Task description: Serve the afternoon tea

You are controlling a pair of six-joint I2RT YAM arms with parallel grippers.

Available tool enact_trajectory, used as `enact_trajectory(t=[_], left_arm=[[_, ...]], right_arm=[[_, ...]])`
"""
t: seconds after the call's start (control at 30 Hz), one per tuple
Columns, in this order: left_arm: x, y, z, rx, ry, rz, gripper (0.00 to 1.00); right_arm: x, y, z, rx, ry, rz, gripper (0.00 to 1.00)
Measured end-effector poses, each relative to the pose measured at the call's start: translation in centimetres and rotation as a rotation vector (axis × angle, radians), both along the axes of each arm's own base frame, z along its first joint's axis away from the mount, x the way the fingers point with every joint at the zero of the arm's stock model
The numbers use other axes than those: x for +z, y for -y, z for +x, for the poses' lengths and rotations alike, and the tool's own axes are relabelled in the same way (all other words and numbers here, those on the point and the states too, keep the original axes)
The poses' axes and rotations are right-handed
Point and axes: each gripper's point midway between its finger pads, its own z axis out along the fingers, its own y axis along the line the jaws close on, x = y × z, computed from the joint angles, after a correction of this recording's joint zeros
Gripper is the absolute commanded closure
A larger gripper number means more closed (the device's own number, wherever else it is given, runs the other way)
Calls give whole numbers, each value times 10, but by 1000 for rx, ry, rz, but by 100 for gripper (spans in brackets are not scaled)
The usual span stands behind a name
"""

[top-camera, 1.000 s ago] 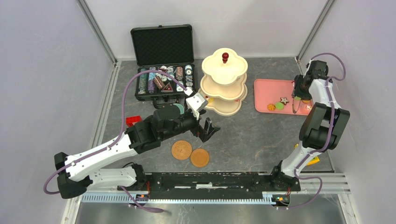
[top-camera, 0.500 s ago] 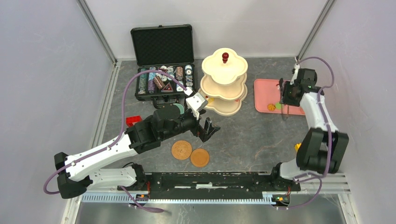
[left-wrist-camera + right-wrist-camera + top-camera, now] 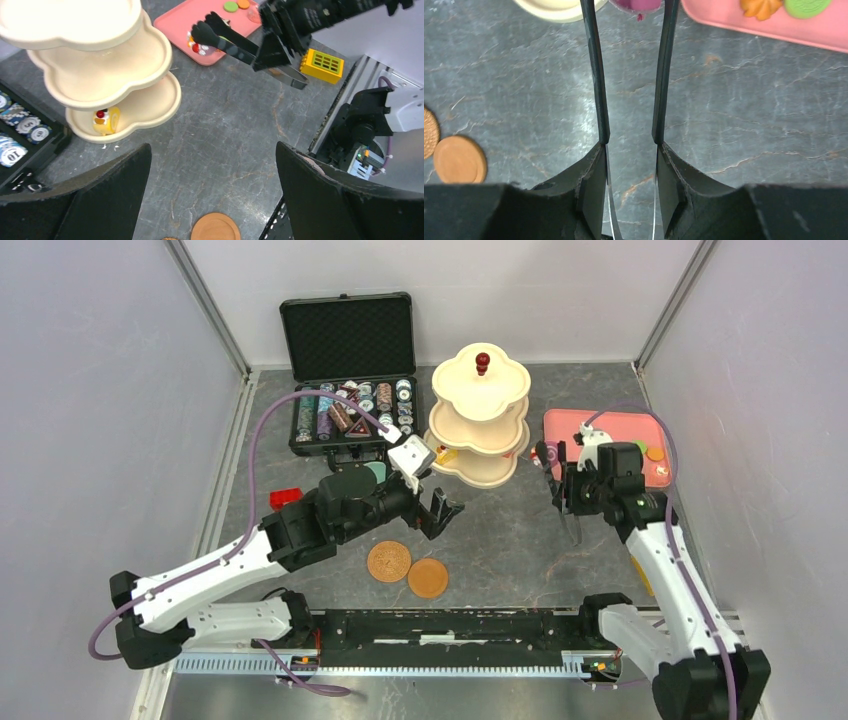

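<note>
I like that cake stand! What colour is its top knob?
The knob is red; top external view.

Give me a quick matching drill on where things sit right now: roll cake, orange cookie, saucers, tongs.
Things:
1. yellow roll cake
2. orange cookie
3. saucers
4. tongs

Places:
A. on the pink tray
B. on the bare table
C. held in the right gripper
D. on the bottom tier of the stand

Pairs: 1-D, 2-A, 3-B, 4-C
</note>
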Motion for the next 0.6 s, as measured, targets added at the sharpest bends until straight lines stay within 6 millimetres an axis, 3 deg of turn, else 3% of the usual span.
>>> enact_trajectory(t=[0.27,0.43,0.6], left_arm=[[9,-11,7,53,33,14,0],[49,-6,6,36,54,-47,0],[89,3,3,1,78,-121,0]], right_arm=[[16,-32,-26,120,49,112,76],[23,-50,-31,183,48,173,76],[25,-65,-22,219,39,204,76]])
